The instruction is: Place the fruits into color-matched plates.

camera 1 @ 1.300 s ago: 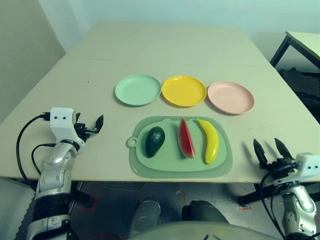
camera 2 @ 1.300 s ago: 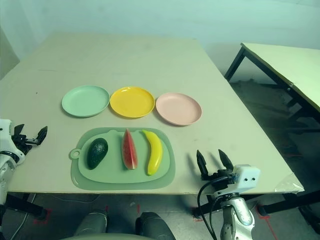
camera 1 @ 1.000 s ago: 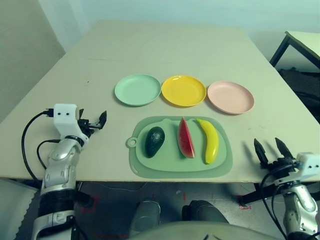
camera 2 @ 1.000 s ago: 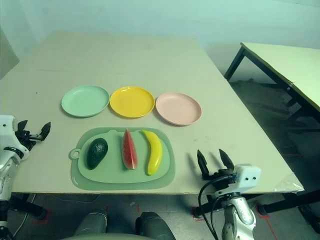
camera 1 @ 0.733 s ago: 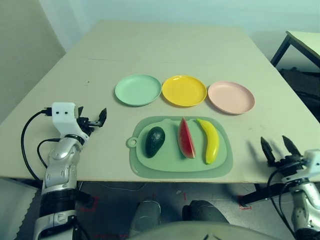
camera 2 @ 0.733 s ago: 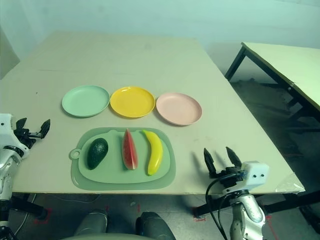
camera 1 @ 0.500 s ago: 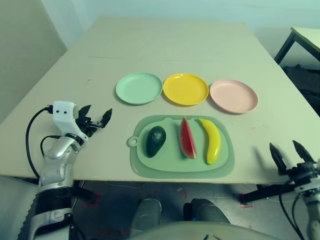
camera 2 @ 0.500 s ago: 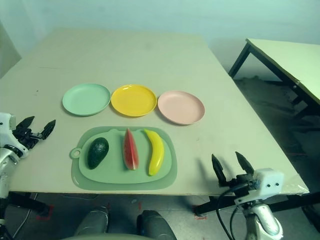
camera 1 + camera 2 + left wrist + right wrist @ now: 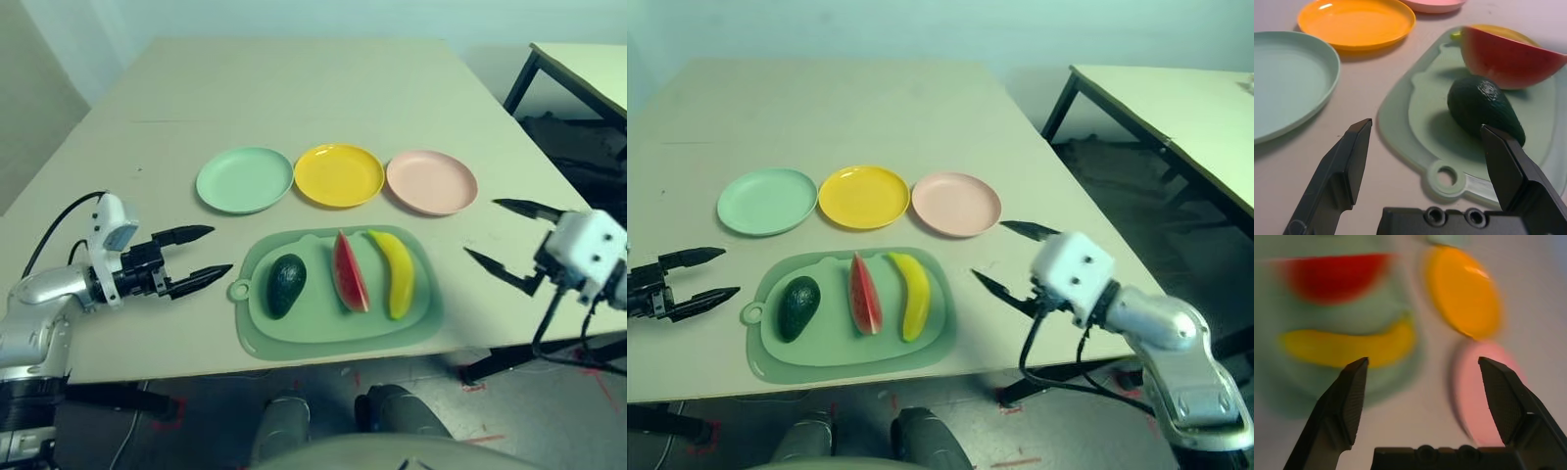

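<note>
— What has moved?
— Both arms have swung inward: the left gripper (image 9: 201, 256), fingers wide, points at the avocado (image 9: 286, 285); the right gripper (image 9: 509, 237) is spread too.
— The fruit?
— Avocado, watermelon (image 9: 348, 273) and banana (image 9: 393, 272) lie on the mat (image 9: 338, 328); the plates (image 9: 338, 175) look bare.

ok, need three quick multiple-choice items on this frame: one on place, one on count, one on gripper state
1. Where does the dark green oval toy avocado lie?
A. on the mint green round plate
B. on the large green mat
C. on the bare table

2. How many small round plates are on the table?
A. two
B. three
C. four

3. How do the left gripper's fingers stand?
A. open, empty
B. shut on the avocado
C. shut, empty

Key: 1 B, it rests on the mat beside the red watermelon wedge. 2 B, mint green, bright yellow, pale pink. 3 A, fingers spread apart, nothing between them.
</note>
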You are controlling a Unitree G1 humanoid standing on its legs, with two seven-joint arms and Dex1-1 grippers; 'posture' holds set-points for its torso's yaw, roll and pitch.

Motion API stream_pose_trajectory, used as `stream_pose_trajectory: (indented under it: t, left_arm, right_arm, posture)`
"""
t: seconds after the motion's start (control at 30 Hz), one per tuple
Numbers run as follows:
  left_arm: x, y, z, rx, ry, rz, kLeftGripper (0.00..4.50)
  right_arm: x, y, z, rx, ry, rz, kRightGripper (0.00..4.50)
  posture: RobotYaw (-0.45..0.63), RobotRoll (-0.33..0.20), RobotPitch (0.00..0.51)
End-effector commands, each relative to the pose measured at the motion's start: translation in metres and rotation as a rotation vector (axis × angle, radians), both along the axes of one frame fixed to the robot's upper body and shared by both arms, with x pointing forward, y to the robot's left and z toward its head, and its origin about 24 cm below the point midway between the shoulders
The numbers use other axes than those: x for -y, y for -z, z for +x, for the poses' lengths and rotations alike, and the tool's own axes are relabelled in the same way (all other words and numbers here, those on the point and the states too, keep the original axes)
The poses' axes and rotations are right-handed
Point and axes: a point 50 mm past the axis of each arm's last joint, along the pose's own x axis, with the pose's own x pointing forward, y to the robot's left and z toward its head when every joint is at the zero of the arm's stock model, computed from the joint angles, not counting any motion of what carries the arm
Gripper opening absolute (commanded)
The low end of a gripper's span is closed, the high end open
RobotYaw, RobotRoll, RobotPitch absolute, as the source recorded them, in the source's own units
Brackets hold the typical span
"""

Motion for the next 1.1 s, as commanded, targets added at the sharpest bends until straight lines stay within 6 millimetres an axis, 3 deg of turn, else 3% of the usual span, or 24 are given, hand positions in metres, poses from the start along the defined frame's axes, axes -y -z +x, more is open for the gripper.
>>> stream_pose_trajectory:
  t: [0.03, 0.27, 0.57, 0.77, 1.1]
  left_arm:
    - [0.006, -0.001, 0.001, 0.013, 0.021, 0.025, 4.5]
    - [0.013, 0.001, -0.002, 0.017, 0.017, 0.017, 4.5]
    - [0.012, -0.007, -0.004, 0.038, -0.021, 0.0, 4.5]
    - [0.018, -0.014, 0.0, 0.021, 0.021, -0.025, 4.5]
    - [0.029, -0.029, 0.006, -0.001, 0.271, 0.057, 4.5]
  right_arm:
    - [-0.006, 0.004, 0.009, 0.014, -0.19, -0.271, 4.48]
    - [-0.023, 0.006, 0.033, 0.13, -0.472, -0.571, 4.48]
    - [-0.038, 0.02, 0.063, 0.163, -0.505, -0.59, 4.48]
    - [-0.045, 0.034, 0.064, 0.138, -0.581, -0.61, 4.48]
    - [-0.047, 0.047, 0.061, 0.101, -0.65, -0.653, 4.48]
  posture:
    - [0.03, 0.0, 0.017]
    - [0.05, 0.0, 0.011]
    - [0.1, 0.0, 0.017]
    - [0.13, 0.0, 0.035]
    - [0.15, 0.0, 0.055]
